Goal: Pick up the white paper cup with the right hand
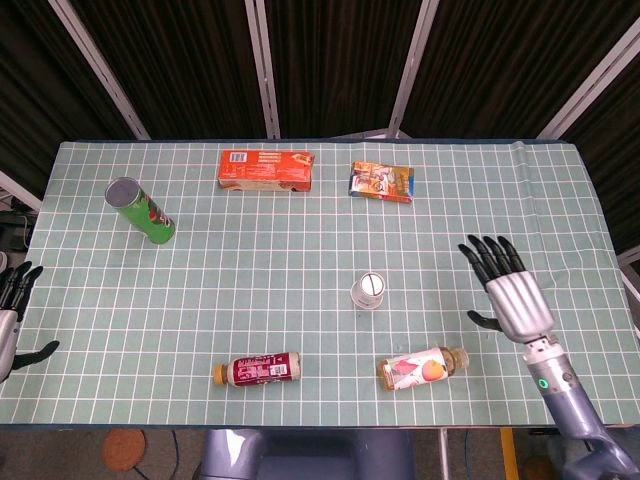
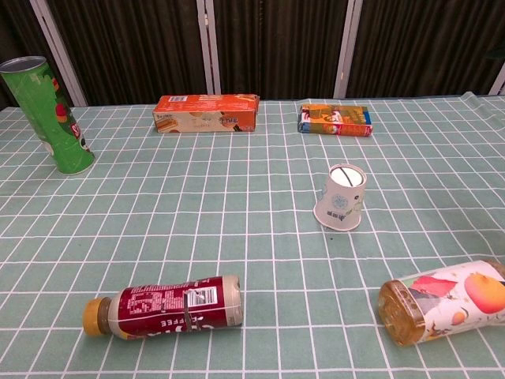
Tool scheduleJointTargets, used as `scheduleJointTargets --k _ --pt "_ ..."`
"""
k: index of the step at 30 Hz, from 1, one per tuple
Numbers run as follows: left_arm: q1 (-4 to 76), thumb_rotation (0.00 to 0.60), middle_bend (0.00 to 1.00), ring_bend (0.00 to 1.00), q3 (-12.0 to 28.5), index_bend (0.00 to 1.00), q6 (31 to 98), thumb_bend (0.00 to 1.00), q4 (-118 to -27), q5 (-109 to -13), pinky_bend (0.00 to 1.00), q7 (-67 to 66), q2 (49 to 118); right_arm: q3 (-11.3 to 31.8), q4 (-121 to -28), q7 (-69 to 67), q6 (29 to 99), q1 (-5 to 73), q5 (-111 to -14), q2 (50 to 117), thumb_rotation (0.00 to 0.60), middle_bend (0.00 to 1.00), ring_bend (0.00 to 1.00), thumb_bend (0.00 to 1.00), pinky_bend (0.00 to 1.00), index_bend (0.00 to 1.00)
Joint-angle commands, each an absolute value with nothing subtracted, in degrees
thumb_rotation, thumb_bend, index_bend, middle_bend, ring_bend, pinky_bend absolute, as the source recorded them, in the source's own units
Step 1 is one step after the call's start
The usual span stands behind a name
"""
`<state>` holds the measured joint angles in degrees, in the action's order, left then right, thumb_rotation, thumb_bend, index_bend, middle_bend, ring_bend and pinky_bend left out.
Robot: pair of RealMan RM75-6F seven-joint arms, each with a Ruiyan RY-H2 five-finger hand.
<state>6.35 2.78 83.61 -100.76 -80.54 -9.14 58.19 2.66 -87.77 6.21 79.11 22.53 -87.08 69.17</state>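
Note:
The white paper cup (image 1: 368, 291) (image 2: 341, 197) stands upside down, slightly tilted, on the green checked table, with nothing touching it. My right hand (image 1: 508, 291) hovers well to the cup's right in the head view, fingers spread and empty; the chest view does not show it. My left hand (image 1: 10, 318) sits at the table's left edge, open and empty.
An orange juice bottle (image 1: 422, 367) (image 2: 442, 300) lies near the front edge, between cup and right hand. A red bottle (image 1: 258, 369) lies front left. A green can (image 1: 141, 210) stands at left. An orange box (image 1: 266, 169) and a colourful box (image 1: 381, 182) sit at the back.

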Motion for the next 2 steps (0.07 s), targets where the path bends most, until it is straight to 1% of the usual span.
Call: scheduleJointTargets --k 1,2 --pt "6.18 0.6 0.0 0.0 2.68 0.0 83.9 0.0 -100.72 -80.88 0.0 -9.06 58.16 1.82 -88.68 7.13 80.88 20.79 -87.48 68.25 0.6 0.0 0.0 0.0 0.0 0.0" --pt "6.09 0.6 0.0 0.0 2.63 0.0 84.08 0.0 -100.7 -81.12 0.0 -9.0 58.17 1.64 -88.85 7.3 81.68 20.04 -87.5 68.21 0.6 0.0 0.0 0.0 0.0 0.0"
